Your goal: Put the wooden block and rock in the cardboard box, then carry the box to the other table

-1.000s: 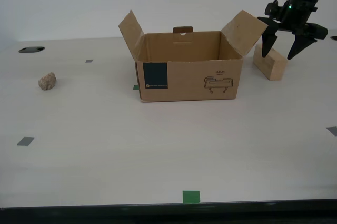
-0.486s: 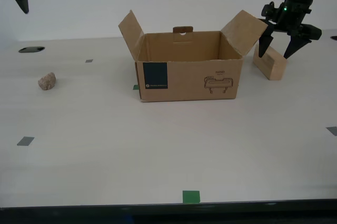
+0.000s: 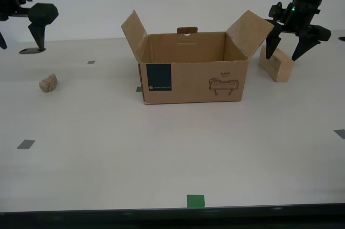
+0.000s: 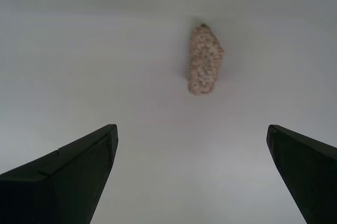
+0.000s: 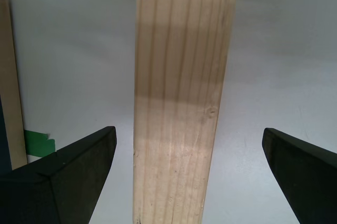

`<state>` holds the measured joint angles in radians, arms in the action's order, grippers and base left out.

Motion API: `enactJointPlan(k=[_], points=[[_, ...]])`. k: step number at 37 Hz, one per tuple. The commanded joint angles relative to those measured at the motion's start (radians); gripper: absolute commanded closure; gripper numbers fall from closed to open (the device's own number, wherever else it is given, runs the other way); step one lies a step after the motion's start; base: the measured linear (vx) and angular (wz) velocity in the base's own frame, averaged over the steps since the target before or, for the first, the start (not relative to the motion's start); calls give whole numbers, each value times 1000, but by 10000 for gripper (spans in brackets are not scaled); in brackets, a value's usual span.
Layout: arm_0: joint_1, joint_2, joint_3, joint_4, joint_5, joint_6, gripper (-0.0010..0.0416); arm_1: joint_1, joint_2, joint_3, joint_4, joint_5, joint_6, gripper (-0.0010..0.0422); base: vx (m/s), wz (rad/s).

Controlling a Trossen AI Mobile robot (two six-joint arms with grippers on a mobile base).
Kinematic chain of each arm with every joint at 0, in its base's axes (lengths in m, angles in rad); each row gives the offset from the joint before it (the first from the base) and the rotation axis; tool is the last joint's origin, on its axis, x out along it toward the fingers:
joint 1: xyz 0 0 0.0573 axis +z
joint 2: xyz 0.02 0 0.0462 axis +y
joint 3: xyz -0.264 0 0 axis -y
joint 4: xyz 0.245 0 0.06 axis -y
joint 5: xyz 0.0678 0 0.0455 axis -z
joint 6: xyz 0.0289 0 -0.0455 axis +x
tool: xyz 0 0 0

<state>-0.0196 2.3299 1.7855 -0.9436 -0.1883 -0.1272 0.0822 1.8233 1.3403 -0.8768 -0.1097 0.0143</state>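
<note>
Block and rock both lie outside the carton. The wooden block (image 3: 276, 65) rests on the table (image 3: 172, 148) just beside the cardboard box (image 3: 193, 75), at about three o'clock from it in the exterior view, partly behind the raised flap on that side. My first gripper (image 3: 291, 46) hangs over the block with its jaws spread wide, one finger on each side and clear of the wood; in the first wrist view the block (image 5: 181, 97) runs up between the two dark fingers (image 5: 68, 176) without touching either. It holds nothing.

The rock (image 3: 48, 83) sits on the bare tabletop well apart from the box, at about nine o'clock from it. My second gripper (image 3: 19, 37) hovers above and beyond it, at roughly eleven o'clock from the stone, jaws wide open and empty; the second wrist view shows the rock (image 4: 204, 59) ahead of the fingertips (image 4: 79, 161), not between them.

The box stands upright with its flaps up, teal label facing the camera. Small green and grey tape marks dot the table.
</note>
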Motion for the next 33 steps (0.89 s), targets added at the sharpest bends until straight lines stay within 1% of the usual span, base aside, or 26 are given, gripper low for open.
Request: enactJointPlan(k=[1, 8, 12, 17, 33], points=[[1, -1, 0, -3, -3, -2, 19, 20, 57, 22, 19, -2, 21, 25, 0, 0], [1, -1, 0, -5, -3, -1, 19, 22, 156, 82, 25, 0, 23, 25, 0, 0], [1, -1, 0, -6, -3, -1, 19, 22, 211, 109, 30, 24, 23, 25, 0, 0], [1, -1, 0, -7, -3, 0, 19, 22, 269, 128, 40, 43, 21, 25, 0, 0], [1, -1, 0, -6, -3, 0, 19, 21, 365, 132, 93, 46, 17, 25, 0, 0]])
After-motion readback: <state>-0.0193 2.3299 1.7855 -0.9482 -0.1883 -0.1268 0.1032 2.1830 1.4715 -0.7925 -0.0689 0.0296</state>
